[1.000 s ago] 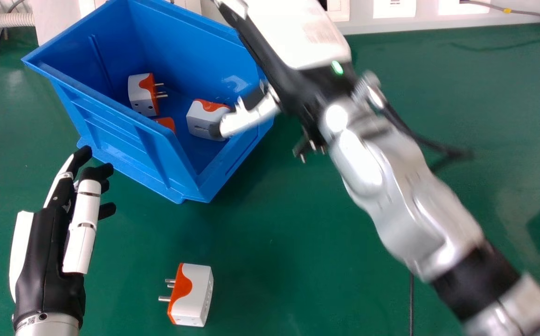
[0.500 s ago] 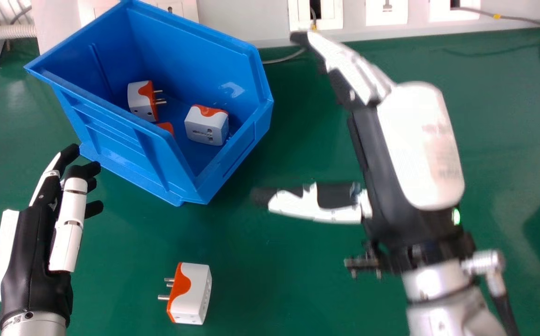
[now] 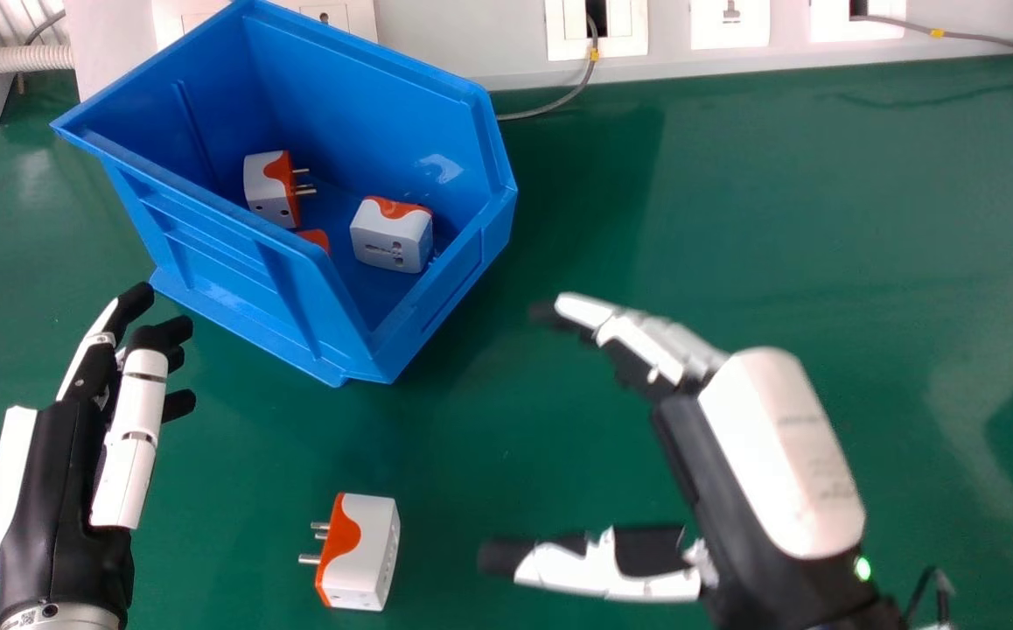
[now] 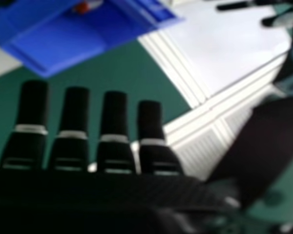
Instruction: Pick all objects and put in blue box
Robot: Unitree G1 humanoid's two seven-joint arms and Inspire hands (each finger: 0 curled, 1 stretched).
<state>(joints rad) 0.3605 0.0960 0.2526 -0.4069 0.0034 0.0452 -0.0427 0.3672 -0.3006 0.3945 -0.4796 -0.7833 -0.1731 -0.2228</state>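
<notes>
1. Lining up the next grasp, we place the loose plug [image 3: 368,553] on the tabletop [image 3: 821,219], to the left of the right robot hand [image 3: 738,472] and a little beyond its thumb [image 3: 611,570], with a gap between them.
2. We see the plug's longer side running roughly near to far, slightly slanted; its pins [image 3: 309,558] point away from the right robot hand, towards the left robot hand [image 3: 60,490].
3. In the head view, the right thumb is the nearer part, so we judge the right robot hand the likelier one to use; it would need to shift left and straddle the white body, clear of the pins.
4. Both robot hands are released, fingers extended, with nothing held.
5. The blue box [image 3: 213,232] stands farther out and to the left of the right robot hand, holding three similar plugs, one mostly hidden behind the wall.
6. The head view gives us the loose plug and its pins; the right hand view adds the fingers [image 4: 72,109] from beneath, spread slightly apart, and the box beyond them.
</notes>
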